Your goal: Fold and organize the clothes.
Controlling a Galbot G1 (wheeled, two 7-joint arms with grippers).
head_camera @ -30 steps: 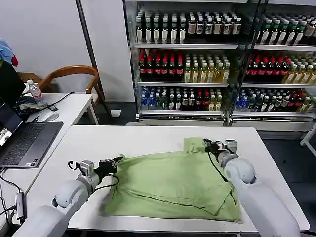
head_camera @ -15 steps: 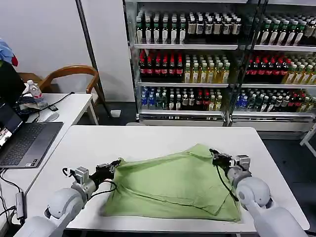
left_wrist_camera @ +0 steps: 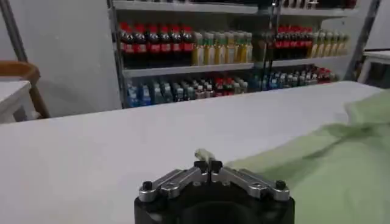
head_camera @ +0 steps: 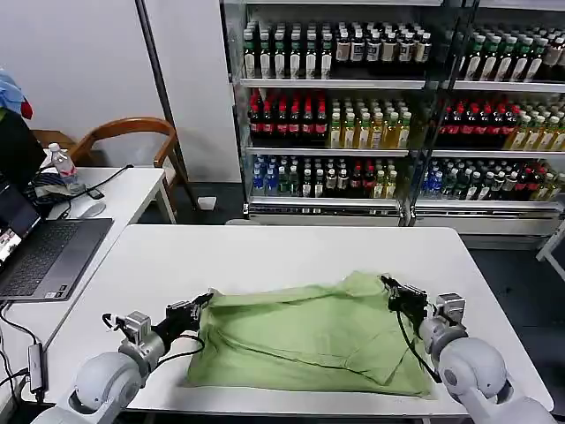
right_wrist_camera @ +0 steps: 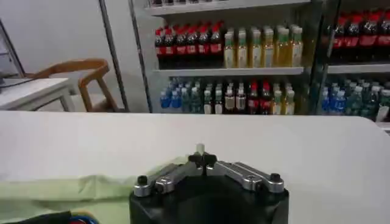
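Observation:
The clothes are one light green shirt (head_camera: 309, 340) lying partly folded on the white table (head_camera: 265, 252), its far edge doubled toward the near side. My left gripper (head_camera: 205, 303) is shut on the shirt's far left corner; in the left wrist view a bit of green fabric (left_wrist_camera: 204, 156) sticks out between the closed left gripper (left_wrist_camera: 208, 164). My right gripper (head_camera: 389, 287) is shut on the far right corner, and the right wrist view shows the right gripper (right_wrist_camera: 202, 160) closed with pale fabric (right_wrist_camera: 199, 148) pinched in it. The collar and chest graphic are hidden.
A second table (head_camera: 132, 190) at the left carries an open laptop (head_camera: 44, 252), a water bottle (head_camera: 62, 165) and cables. A wooden chair (head_camera: 132, 132) stands behind it. Glass-door coolers full of bottles (head_camera: 353, 115) line the back wall.
Both grippers have drawn the shirt's far edge toward the near side of the table, and the raised fold is still held up, slightly higher. The right gripper moved a short way toward the near side.

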